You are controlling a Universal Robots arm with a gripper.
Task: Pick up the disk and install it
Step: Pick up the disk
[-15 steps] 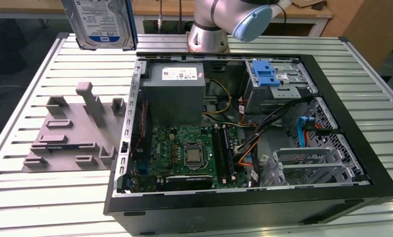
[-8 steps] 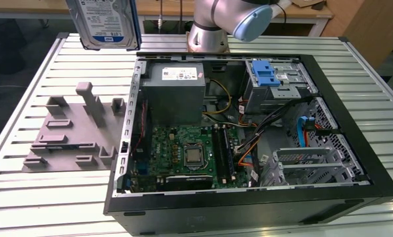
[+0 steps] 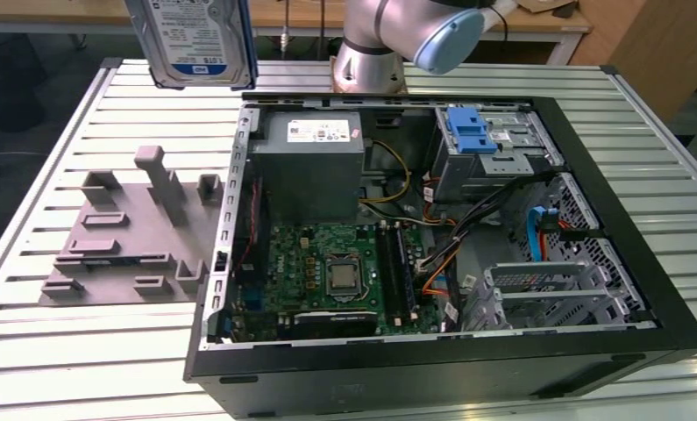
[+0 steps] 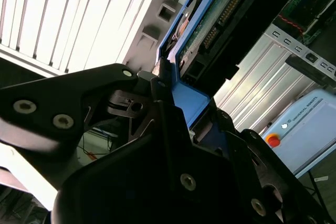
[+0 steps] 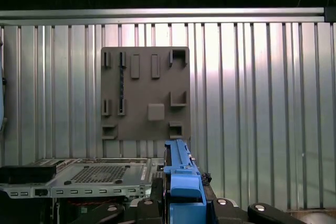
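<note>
While the ribbed metal table [image 3: 67, 114] takes up most of the exterior view, an open black computer case [image 3: 629, 289] lies on it with its inside facing up, and a grey plate [image 3: 114, 254] of raised blocks and slots sits on the table just beside it, on the exterior view's left. A wooden desk [image 3: 536, 22] stands behind the table, past the arm's base [image 3: 366, 61].

In the second wrist view the gripper [image 4: 181, 100] is nearly closed, its black fingers [image 4: 157, 85] pinching the blue frame at one edge of the disk [image 4: 220, 19], whose circuit-board side shows there. In the exterior view the disk [image 3: 196, 35] hangs upright, well above the table and off the case's far corner on that view's left.

Its white-and-blue label faces the camera. Inside the case, a grey power box [image 3: 313, 167] carries a white sticker [image 3: 321, 132], and a silver drive cage [image 3: 488, 145] has a blue latch.
</note>
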